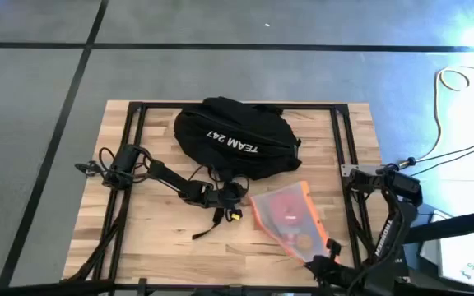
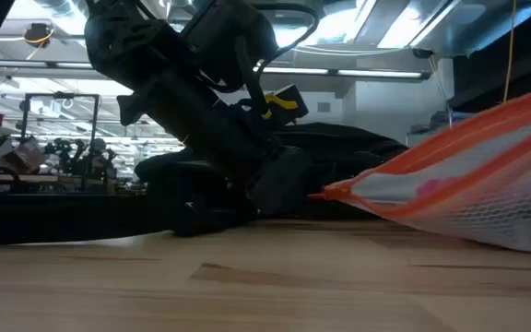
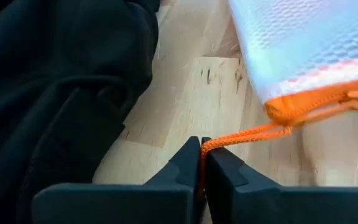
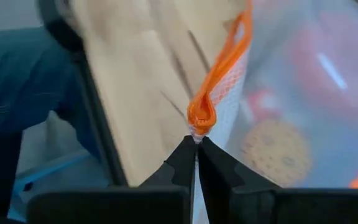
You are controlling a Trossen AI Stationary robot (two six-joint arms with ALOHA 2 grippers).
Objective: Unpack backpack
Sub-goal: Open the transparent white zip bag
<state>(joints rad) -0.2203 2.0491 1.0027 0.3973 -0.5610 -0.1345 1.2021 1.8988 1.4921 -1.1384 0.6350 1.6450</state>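
1 backpack point(image 1: 233, 137), 1 orange-trimmed mesh pouch point(image 1: 290, 220), 2 grippers: left point(image 1: 239, 196), right point(image 1: 329, 251).

Orange-trimmed mesh pouch point(image 1: 289, 218) on wooden table point(image 1: 155, 238)

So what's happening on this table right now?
Both arms hold a mesh pouch with orange trim that lies on the wooden table, in front of the black backpack. The left gripper is shut on the pouch's orange drawstring. The right gripper is pinched on an orange loop at another corner of it. Through the mesh some red and round items show. The pouch is already out of the backpack.
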